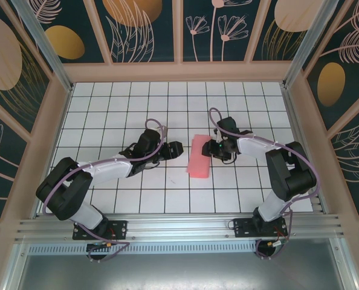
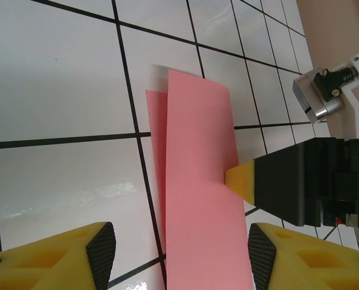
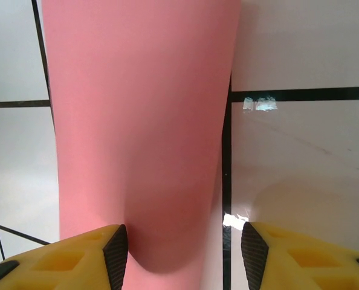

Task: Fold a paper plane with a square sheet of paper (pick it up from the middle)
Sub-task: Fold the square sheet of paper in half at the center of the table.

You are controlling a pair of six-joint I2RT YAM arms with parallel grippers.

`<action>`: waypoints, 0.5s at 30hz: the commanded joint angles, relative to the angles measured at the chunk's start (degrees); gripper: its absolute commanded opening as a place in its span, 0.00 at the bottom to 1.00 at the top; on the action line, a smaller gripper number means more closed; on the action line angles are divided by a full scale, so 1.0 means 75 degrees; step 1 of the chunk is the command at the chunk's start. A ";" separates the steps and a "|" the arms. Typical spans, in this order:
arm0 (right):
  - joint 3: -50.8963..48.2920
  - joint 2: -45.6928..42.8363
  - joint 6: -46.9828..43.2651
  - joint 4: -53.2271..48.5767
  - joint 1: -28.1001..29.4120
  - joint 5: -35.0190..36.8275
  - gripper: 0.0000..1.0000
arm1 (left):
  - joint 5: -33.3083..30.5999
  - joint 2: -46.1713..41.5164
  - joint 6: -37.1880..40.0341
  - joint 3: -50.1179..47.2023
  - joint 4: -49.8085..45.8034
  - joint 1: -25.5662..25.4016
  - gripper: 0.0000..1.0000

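Square sheet of paper (image 1: 199,158) lies folded double on the tiled table (image 1: 107,103) between the arms, layers offset, bulging by the right gripper (image 3: 182,248). Both sets of jaws stand apart: left gripper (image 2: 179,248) hovers beside the sheet, and a right fingertip (image 2: 240,178) touches the long edge. Judgement: square the edges and press the bulge flat before creasing. Only the springy flap hinders; the patterned walls (image 1: 149,24) are well apart.

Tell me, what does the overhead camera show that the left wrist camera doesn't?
Overhead: the black-and-white left arm and right arm whole, plus the dark flower-patterned walls around them. Left wrist: a close look at the thin salmon-pink sheet of paper, with an under-layer peeking out along one long edge, and the right gripper with its yellow fingertip against the other. Both: the pink paper, the white grid-tiled table and the open left gripper facing the paper.
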 commanded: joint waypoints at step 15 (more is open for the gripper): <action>0.0392 0.0183 -0.0570 -0.0502 0.0167 0.0277 0.53 | 0.0153 0.0119 -0.0050 0.0259 0.0158 -0.0071 0.62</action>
